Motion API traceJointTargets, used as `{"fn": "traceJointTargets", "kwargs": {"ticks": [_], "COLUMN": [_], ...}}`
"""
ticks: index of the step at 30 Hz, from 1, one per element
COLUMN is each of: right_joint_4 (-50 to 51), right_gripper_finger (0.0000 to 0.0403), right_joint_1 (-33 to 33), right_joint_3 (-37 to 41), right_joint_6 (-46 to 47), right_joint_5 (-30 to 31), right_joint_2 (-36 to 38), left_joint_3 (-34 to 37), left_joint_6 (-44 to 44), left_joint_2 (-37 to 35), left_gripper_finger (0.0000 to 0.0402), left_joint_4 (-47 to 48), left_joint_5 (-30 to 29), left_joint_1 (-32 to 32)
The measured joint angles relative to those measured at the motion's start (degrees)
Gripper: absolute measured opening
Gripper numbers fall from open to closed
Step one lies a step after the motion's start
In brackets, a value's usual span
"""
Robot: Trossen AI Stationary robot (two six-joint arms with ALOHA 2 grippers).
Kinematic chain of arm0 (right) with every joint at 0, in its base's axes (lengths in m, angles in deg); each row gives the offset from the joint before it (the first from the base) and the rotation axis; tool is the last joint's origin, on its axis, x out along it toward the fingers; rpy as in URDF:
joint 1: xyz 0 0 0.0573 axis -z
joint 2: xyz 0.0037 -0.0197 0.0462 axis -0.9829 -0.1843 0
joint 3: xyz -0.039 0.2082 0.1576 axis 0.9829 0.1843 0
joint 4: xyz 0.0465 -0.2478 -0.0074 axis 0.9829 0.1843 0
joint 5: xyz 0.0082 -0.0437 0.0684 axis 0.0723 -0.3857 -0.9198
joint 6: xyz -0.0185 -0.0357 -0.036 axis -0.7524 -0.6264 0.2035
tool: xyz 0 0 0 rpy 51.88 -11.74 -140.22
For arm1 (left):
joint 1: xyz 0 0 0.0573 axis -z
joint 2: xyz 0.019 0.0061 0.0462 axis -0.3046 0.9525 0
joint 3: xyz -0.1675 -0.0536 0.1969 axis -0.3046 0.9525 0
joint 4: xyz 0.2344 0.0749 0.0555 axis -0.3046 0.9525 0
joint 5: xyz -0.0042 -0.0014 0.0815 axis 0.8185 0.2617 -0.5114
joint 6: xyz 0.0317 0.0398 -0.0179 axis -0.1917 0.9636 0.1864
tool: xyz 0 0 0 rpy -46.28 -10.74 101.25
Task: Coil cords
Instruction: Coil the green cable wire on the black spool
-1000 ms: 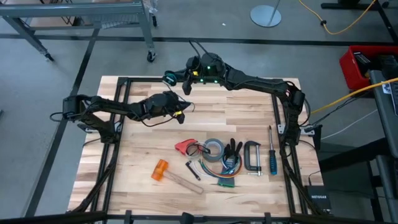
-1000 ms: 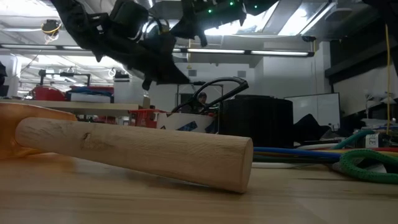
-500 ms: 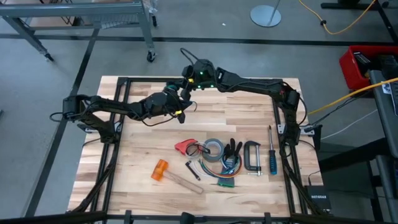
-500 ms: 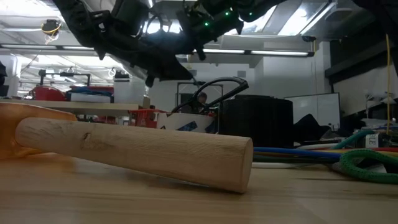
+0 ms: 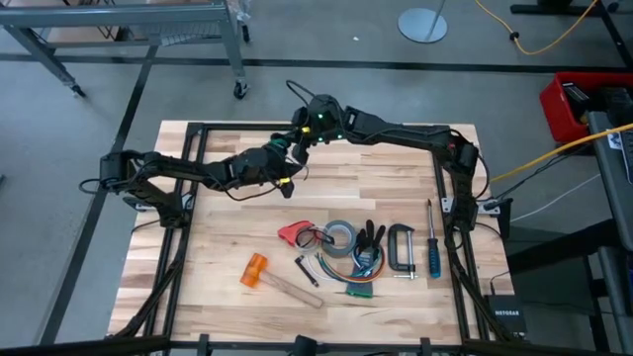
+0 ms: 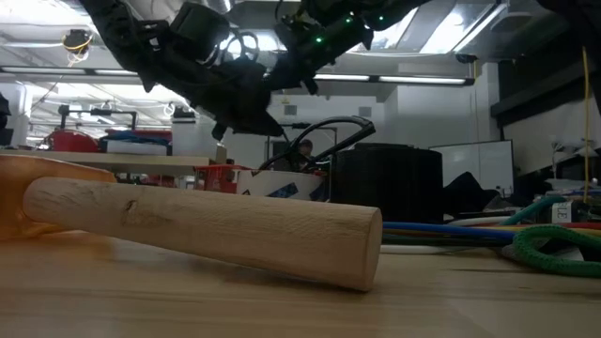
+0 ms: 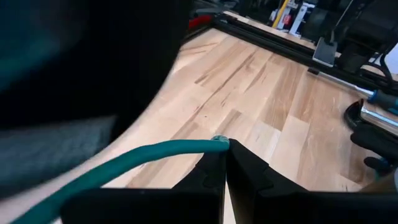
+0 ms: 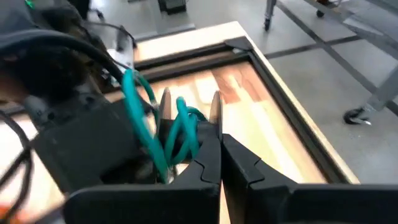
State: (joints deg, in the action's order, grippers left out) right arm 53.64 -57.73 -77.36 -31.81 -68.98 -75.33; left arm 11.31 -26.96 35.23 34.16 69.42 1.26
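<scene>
A thin teal-green cord (image 8: 179, 132) hangs in several loops above the table's far middle, seen as a small coil (image 5: 278, 147) in the high view. My left gripper (image 7: 224, 144) is shut, and one cord end (image 7: 219, 140) lies at its fingertips. It reaches in from the table's left (image 5: 285, 182). My right gripper (image 8: 220, 144) comes from the far right, slanting down, and is shut just behind the loops (image 5: 294, 144). Both grippers hang well above the wood in the low view. My left gripper pinches the cord's end (image 7: 214, 143) at its fingertips. From there the cord runs back along the gripper, clear of the table. My right gripper is shut where the loops' lower strands (image 8: 186, 152) meet its fingers. The fingers hide the exact spot, and the loops stand slack over my left gripper.
On the near half of the table lie a hammer with an orange head (image 5: 257, 269) and wooden handle (image 6: 207, 225), a red tool (image 5: 294, 232), a tape roll (image 5: 341, 235), a C-clamp (image 5: 401, 245), a screwdriver (image 5: 432, 249) and multi-coloured wires (image 5: 354, 284). Bare wood lies under the grippers.
My right gripper has sunk and tipped further down, moving toward my left gripper. The teal loops came with it, from beside the far edge to right above my left gripper's wrist. Both grippers stayed shut.
</scene>
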Motion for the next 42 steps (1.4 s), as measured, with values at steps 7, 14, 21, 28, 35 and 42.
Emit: {"fn": "traceJointTargets", "kwargs": {"ticks": [7,14,21,28,35,42], "right_joint_4": [9.36,15.85,18.18,17.43,14.94,18.33], "right_gripper_finger": [0.0001,0.0001,0.0001,0.0001,0.0001,0.0001], "right_joint_1": [0.99,0.83,0.91,0.89,1.44,4.85], "right_joint_3": [0.04,0.04,0.04,0.04,-0.62,-6.49], "right_joint_6": [-2.35,-5.39,-6.55,-6.58,-6.57,-6.36], "right_joint_5": [-1.18,-1.97,-10.92,-17.45,-20.32,-25.04], "right_joint_2": [0.75,0.86,0.86,0.86,0.9,0.94], "left_joint_3": [-0.02,-0.04,-0.04,-0.04,-0.04,-0.02], "left_joint_6": [0.22,0.15,-0.21,-1.5,-1.51,-1.51], "left_joint_2": [-0.08,-0.1,-0.1,-0.1,-0.1,-0.1], "left_gripper_finger": [0.0,0.0,0.0,0.0,0.0,0.0], "left_joint_4": [0.69,6.32,12.34,15.83,15.69,16.92], "left_joint_5": [0.44,0.64,2.03,3.27,4.03,4.06], "left_joint_1": [-0.2,-0.15,-0.15,-0.17,-0.13,-0.13]}}
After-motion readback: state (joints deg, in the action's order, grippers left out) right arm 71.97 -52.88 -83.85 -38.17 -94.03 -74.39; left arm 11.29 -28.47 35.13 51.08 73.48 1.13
